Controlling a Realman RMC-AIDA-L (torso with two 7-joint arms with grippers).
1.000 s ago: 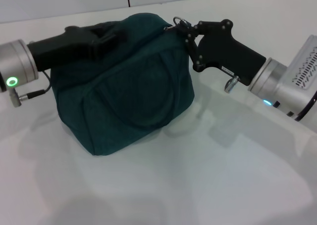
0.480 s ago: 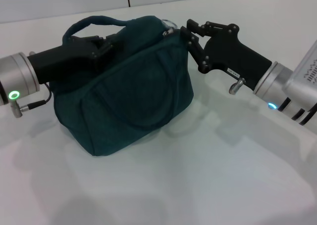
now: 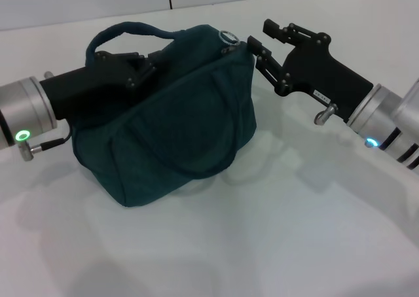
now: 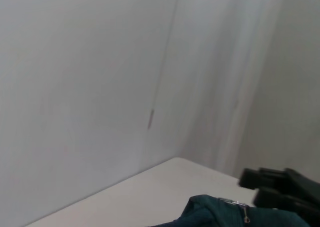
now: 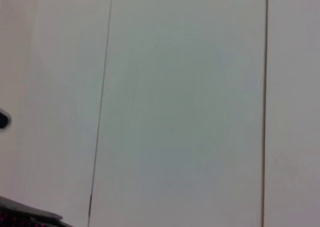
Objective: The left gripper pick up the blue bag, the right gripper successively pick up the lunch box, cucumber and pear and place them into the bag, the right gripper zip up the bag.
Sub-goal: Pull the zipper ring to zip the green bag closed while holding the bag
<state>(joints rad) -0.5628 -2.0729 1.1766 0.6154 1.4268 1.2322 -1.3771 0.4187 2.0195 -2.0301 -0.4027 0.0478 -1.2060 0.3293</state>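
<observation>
The bag (image 3: 177,120) is seen resting on the white tabletop (image 3: 262,231), its zip ring (image 3: 228,36) at the top corner nearest the right gripper (image 3: 262,40). The left gripper (image 3: 141,65) is set against the bag's upper left side beneath the carry handle (image 3: 124,30), with its fingers pressed together on the fabric there. The right gripper is held just beside the ring, its fingers spread and nothing held between them.
</observation>
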